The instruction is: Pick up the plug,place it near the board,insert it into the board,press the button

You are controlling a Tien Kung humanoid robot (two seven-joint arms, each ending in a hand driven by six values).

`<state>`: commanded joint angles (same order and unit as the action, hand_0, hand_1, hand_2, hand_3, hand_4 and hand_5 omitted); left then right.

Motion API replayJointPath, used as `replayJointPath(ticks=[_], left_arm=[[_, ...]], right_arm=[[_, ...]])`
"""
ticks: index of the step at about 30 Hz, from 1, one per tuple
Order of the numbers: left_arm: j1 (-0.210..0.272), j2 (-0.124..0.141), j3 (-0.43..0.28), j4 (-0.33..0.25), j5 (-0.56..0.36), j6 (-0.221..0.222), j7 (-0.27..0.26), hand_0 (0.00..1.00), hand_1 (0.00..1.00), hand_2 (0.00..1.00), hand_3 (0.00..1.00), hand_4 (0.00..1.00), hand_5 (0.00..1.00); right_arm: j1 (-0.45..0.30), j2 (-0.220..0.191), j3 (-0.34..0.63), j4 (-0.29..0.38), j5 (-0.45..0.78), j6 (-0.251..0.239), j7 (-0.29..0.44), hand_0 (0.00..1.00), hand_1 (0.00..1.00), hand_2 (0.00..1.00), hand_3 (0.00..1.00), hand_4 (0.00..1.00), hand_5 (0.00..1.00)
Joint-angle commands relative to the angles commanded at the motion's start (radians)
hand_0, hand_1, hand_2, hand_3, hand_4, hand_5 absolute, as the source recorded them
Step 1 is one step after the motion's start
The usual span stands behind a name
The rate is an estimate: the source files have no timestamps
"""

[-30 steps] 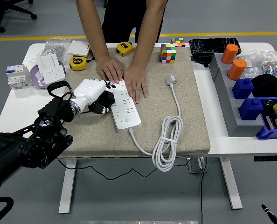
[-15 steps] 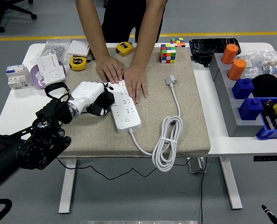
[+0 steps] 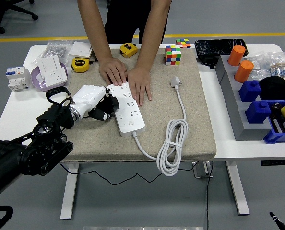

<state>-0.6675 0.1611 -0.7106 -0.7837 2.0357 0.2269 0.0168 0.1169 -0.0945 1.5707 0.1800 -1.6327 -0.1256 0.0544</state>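
A white power strip (image 3: 128, 106) lies on the beige mat (image 3: 195, 134), with its button near the front end. A person at the far side presses both hands (image 3: 128, 79) flat on the strip's far end. My left hand (image 3: 105, 107) sits against the strip's left edge. Its black fingers are curled around a small dark plug that is mostly hidden. The strip's own white cord (image 3: 173, 143) lies coiled to the right and ends in a white plug (image 3: 175, 82). Only a fingertip of my right hand is in view, at the bottom right corner.
Two tape measures (image 3: 80, 64), a white socket (image 3: 51, 67) and a breaker (image 3: 17, 77) sit at the back left. A colour cube (image 3: 172, 54) stands behind the mat. Orange cylinders (image 3: 243, 69) and blue bins (image 3: 257, 110) fill the right side.
My left hand and forearm have drawn slightly left and toward me along the strip's edge. The person's hands and the strip have stayed put.
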Motion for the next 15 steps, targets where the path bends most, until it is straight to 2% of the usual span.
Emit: replayJointPath(ticks=[5,10,15], left_arm=[[0.0,0.0,0.006,-0.004,-0.007,-0.005,0.0,0.349,0.293,0.317,0.394,0.603,0.143],[-0.002,0.011,0.024,-0.016,-0.044,-0.017,-0.002,0.348,0.293,0.315,0.393,0.602,0.146],[-0.009,0.019,0.023,-0.023,-0.044,-0.033,0.001,0.348,0.296,0.314,0.392,0.602,0.145]], right_arm=[[0.0,-0.001,-0.001,0.0,0.001,0.0,0.001,0.899,0.882,0.833,0.852,0.998,0.998],[-0.001,0.0,-0.002,0.0,0.002,0.0,0.001,0.899,0.882,0.832,0.852,0.998,0.998],[-0.001,-0.001,0.002,0.0,-0.001,0.0,0.0,0.9,0.882,0.832,0.852,0.998,0.998]])
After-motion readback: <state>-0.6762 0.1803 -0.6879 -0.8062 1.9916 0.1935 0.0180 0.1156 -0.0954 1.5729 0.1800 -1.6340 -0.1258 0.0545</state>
